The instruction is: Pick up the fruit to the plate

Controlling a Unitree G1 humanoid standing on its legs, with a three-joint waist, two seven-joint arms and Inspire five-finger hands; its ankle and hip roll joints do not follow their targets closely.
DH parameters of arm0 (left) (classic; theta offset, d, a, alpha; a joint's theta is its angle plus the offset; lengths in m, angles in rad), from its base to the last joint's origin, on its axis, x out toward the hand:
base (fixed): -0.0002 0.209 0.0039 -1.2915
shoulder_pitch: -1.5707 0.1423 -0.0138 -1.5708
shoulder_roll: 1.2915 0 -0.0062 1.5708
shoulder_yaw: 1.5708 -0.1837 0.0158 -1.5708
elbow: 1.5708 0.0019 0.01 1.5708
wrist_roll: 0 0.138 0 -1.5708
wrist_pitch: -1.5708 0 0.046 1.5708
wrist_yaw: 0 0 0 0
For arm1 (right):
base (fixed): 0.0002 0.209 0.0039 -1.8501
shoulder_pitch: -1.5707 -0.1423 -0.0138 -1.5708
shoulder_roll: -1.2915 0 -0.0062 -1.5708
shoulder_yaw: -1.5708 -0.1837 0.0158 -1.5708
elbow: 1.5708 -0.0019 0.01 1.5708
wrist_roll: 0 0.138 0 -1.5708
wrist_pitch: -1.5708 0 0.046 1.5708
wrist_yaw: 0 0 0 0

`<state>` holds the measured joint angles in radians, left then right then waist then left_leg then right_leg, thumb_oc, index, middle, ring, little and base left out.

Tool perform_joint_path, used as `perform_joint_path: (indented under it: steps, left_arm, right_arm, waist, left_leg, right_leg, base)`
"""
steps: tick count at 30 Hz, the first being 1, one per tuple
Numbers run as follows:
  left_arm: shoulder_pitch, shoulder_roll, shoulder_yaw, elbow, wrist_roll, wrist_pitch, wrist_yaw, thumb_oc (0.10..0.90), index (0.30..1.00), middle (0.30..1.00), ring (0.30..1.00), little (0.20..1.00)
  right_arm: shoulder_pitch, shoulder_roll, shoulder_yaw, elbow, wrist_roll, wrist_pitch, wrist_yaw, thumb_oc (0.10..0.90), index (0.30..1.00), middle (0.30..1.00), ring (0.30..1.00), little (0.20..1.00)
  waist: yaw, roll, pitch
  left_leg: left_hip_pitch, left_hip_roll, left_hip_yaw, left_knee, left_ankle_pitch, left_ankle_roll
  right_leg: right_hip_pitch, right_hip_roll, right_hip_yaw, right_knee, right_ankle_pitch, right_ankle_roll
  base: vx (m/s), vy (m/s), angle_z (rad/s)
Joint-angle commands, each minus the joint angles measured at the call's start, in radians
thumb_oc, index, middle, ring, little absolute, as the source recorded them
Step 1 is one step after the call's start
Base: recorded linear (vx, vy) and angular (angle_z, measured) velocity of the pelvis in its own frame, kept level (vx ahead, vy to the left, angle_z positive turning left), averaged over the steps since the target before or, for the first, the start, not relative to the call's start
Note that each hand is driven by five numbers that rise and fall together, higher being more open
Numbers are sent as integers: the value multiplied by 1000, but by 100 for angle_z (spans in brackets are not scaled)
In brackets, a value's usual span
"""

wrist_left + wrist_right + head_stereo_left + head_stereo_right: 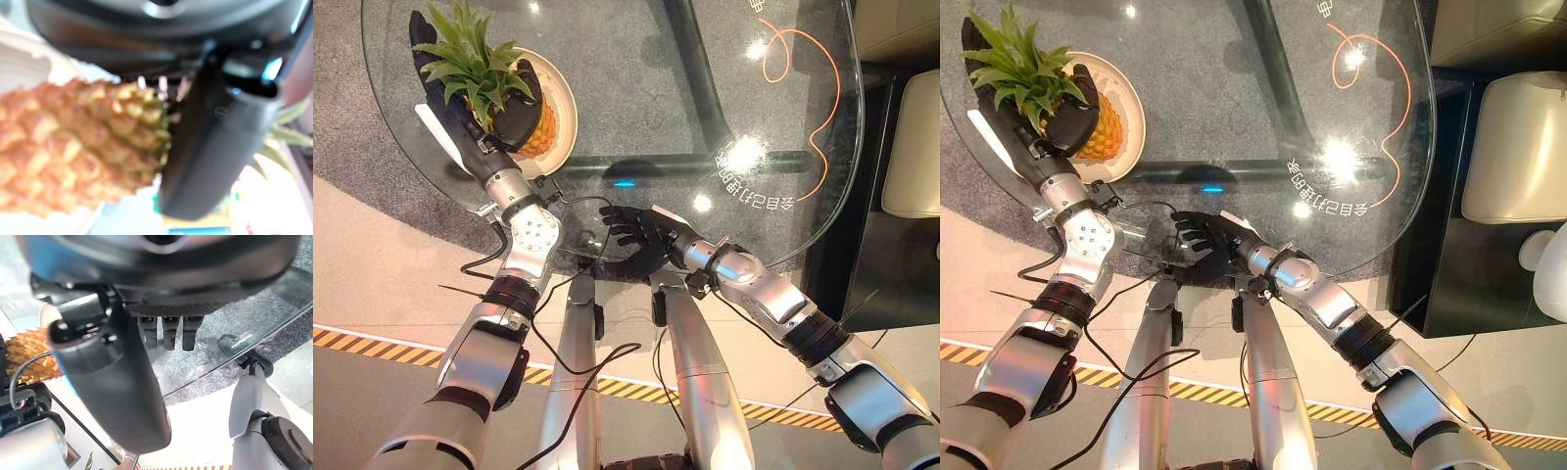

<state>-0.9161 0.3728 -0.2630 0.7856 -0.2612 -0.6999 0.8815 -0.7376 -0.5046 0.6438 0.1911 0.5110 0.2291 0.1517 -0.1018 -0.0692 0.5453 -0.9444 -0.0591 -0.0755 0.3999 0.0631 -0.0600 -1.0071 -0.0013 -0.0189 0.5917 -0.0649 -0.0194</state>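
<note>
A pineapple with green leaves lies on the cream plate at the far left of the glass table. My left hand is open around it, thumb over the scaly body and fingers behind the leaves. My right hand hangs open at the table's near edge, fingers straight and spread, holding nothing. The pineapple also appears far off in the right wrist view.
The round glass table carries an orange line and white print. A dark bar runs beneath it. Right of the table stand a black cabinet and a beige seat. Striped tape crosses the floor.
</note>
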Motion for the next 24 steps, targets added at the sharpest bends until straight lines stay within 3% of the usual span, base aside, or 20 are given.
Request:
perform_joint_path:
  steps: [1,24]
  left_arm:
    - [-33,46,20,-54,53,-57,25,800,900,900,900,900]
    - [24,60,35,-73,14,-31,-3,800,900,900,900,900]
  right_arm:
    - [36,53,5,-83,41,-69,20,800,900,900,900,900]
    - [56,56,10,-103,40,-104,13,800,900,900,900,900]
  waist:
    - [21,1,-25]
    - [31,12,-25]
  left_leg:
    - [2,-53,26,73,-50,14]
    - [76,-38,12,9,-16,9]
  right_leg:
    - [35,38,20,-147,103,45]
    - [105,43,-6,-184,99,35]
  base:
    - [-20,-38,0]
    - [-39,-59,0]
